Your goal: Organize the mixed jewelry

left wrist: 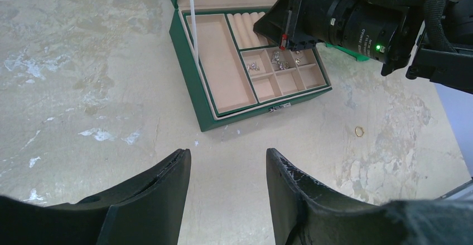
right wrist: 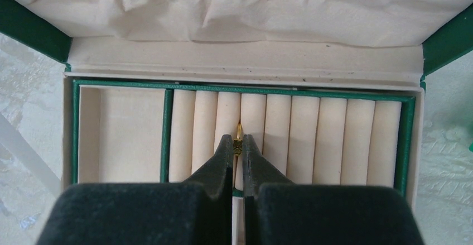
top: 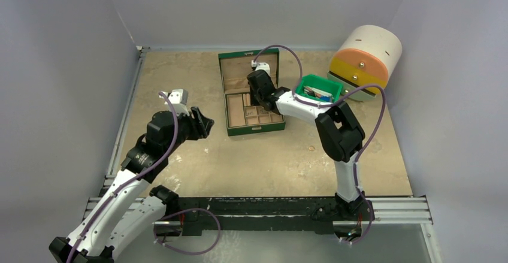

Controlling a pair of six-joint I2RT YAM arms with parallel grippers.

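Currently a small gold ring (right wrist: 239,135) is pinched in the narrow jaws of the right gripper (right wrist: 238,149), over the ring rolls (right wrist: 304,139) of the green box (top: 257,129) near the tabletop's far edge. Silvery pieces (left wrist: 254,66) lie in its small compartments. Another gold ring (left wrist: 360,130) lies on the table (left wrist: 83,89) beside the box. The left gripper (left wrist: 227,154) hovers with its jaws half open, toward the left edge.

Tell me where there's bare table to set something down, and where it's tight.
Bare: the table left of the box up to the wall, though the left end effector hangs there; and the strip before the box, with one loose ring. Crowded: right of the box, where the right arm, bin and drum bunch.
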